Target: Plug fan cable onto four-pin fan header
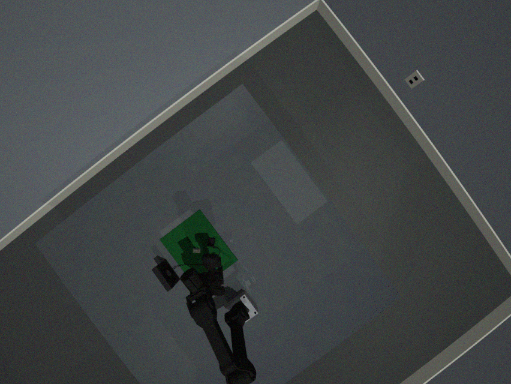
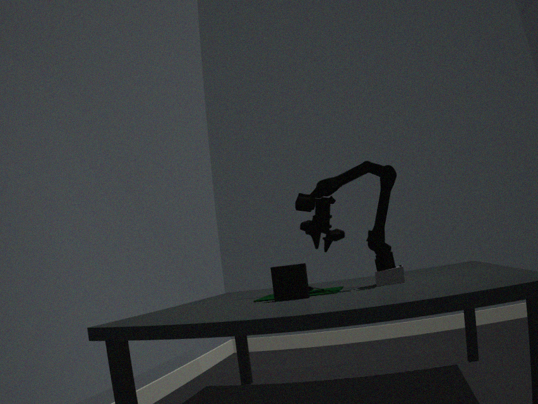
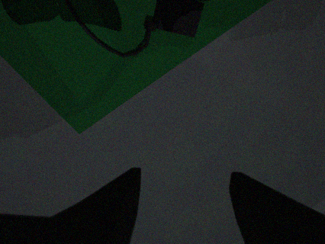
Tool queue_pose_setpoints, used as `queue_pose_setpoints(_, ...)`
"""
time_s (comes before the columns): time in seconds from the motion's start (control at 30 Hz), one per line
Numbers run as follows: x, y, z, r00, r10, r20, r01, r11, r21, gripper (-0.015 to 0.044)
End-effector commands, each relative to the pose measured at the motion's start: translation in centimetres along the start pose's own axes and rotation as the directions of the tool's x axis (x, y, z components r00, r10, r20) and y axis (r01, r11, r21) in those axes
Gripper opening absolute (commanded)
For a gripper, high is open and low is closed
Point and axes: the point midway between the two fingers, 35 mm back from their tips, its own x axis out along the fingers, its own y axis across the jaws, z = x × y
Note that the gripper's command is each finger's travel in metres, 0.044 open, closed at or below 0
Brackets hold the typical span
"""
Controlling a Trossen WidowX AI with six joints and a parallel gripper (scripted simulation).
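Note:
The green board point(image 1: 189, 229) point(image 2: 326, 290) point(image 3: 76, 80) lies flat on the table. A small pale fan header point(image 1: 196, 250) sits near its middle. The dark plug point(image 1: 210, 240) point(image 3: 175, 17) lies loose on the board beside the header, with its thin black cable point(image 3: 111, 47) curling away from it. The black fan point(image 1: 165, 275) point(image 2: 289, 281) stands at the board's edge. My gripper point(image 2: 321, 247) point(image 3: 185, 178) point(image 1: 212, 266) hangs well above the table by the board's near edge. Its fingers point down, stand apart and have nothing between them.
The arm's pale base point(image 1: 249, 306) point(image 2: 389, 275) stands on the table point(image 2: 413, 300) close to the board. A lighter rectangular patch point(image 1: 289, 182) marks the surface farther off. The scene is very dim.

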Motion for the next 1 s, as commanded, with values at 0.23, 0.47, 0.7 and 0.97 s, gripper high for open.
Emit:
queue_pose_setpoints(0.23,7.4,-2.1,7.1,0.977,0.137,0.164,0.130,0.230,-0.965,0.0210)
queue_pose_setpoints(0.47,7.6,-2.1,7.3,0.975,0.141,0.169,0.141,0.191,-0.971,0.0210)
queue_pose_setpoints(0.7,7.6,-2.1,7.3,0.975,0.141,0.169,0.141,0.191,-0.971,0.0210)
queue_pose_setpoints(0.97,10.5,-0.9,8.0,0.975,0.141,0.169,0.140,0.191,-0.971,0.0210)
